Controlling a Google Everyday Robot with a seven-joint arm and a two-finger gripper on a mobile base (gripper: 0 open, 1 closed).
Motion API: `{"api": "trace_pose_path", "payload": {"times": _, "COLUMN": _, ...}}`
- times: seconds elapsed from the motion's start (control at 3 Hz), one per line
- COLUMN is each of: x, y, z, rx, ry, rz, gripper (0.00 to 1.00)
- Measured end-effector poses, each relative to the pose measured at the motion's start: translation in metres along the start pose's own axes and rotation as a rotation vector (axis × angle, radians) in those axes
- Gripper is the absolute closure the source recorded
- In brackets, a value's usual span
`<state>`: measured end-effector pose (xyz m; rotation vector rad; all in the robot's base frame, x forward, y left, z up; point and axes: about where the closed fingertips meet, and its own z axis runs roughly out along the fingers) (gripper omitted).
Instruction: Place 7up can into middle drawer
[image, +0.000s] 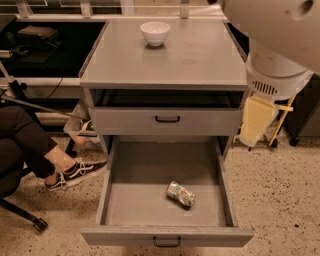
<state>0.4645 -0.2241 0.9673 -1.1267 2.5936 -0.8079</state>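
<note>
1. Jaws hang as a pale yellow piece under the white arm (280, 45), just right of the cabinet (200, 62) and level with its upper drawer (167, 120); spread or pressed together, I cannot tell.
2. The can (180, 194) lies on its side in the open lower drawer (130, 200), right of centre, well apart from the jaws.
3. A white bowl (155, 33) sits on the cabinet's top surface.
4. A seated person's sneaker (75, 172) rests on the floor at left.

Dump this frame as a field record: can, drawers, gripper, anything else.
can: on its side inside lower drawer, right of centre
lower drawer: pulled out, holds only the can
upper drawer: black handle, above it
bowl: white, on cabinet top, rear
gripper: just right of the cabinet; arm white body upper right
shoe: person's foot, floor left
</note>
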Motion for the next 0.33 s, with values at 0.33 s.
{"api": "trace_pose_path", "payload": {"times": 0.33, "x": 0.0002, "y": -0.0004, "z": 0.0003, "rx": 0.000, "ry": -0.001, "rz": 0.001, "gripper": 0.00}}
